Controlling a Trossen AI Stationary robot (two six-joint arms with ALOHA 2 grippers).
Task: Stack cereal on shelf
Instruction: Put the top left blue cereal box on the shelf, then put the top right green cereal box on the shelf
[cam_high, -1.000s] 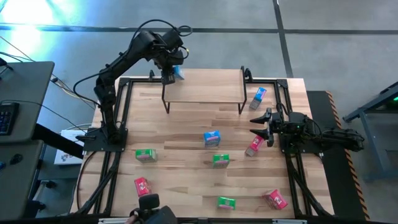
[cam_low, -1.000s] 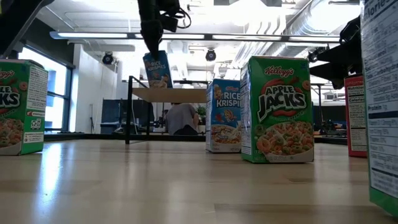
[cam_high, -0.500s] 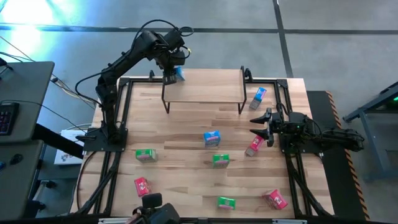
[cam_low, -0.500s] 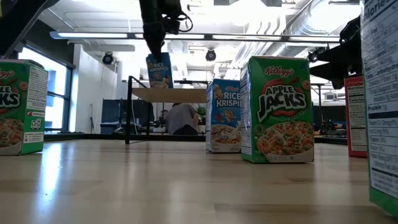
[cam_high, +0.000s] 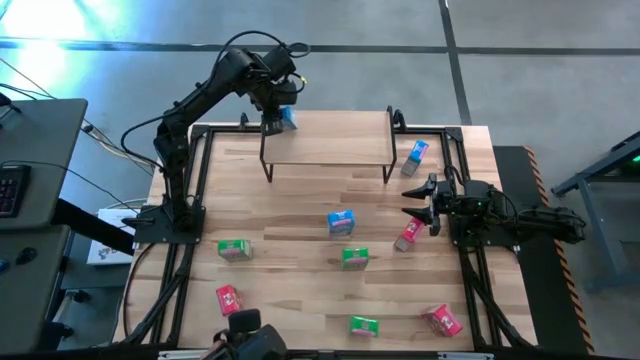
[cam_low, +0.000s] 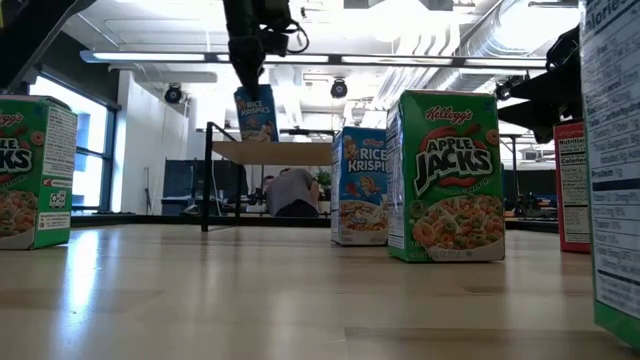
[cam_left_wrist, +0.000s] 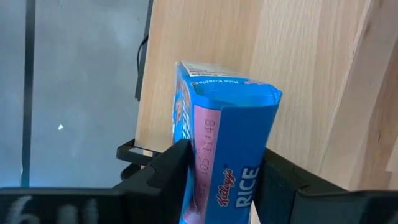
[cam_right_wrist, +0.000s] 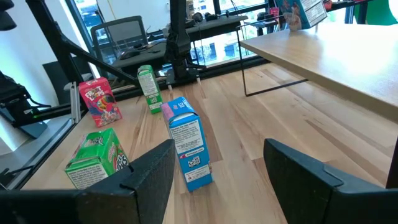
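My left gripper (cam_high: 272, 121) is over the far left corner of the shelf (cam_high: 325, 140), shut on a blue Rice Krispies cereal box (cam_high: 288, 119). In the low view the box (cam_low: 254, 112) hangs upright with its lower end at the level of the shelf top (cam_low: 290, 152). My right gripper (cam_high: 412, 203) is open and empty at the table's right side, beside a red box (cam_high: 408, 233). Other boxes lie on the table: blue (cam_high: 341, 221), green (cam_high: 354, 257), green (cam_high: 234, 249). My left gripper pinches the blue box between its two fingers (cam_left_wrist: 166, 171), one on each of two opposite sides (cam_left_wrist: 186, 186) near its upper end. The fingers come from above, pointing down. The box hangs upright below them; I cannot tell whether its lower end (cam_low: 256, 137) touches the shelf top.
More boxes on the table: blue (cam_high: 416, 154) right of the shelf, red (cam_high: 228, 298), green (cam_high: 363, 325) and red (cam_high: 441, 320) near the front edge. The rest of the shelf top (cam_high: 340, 135) is bare. A person (cam_low: 292, 190) sits in the room beyond.
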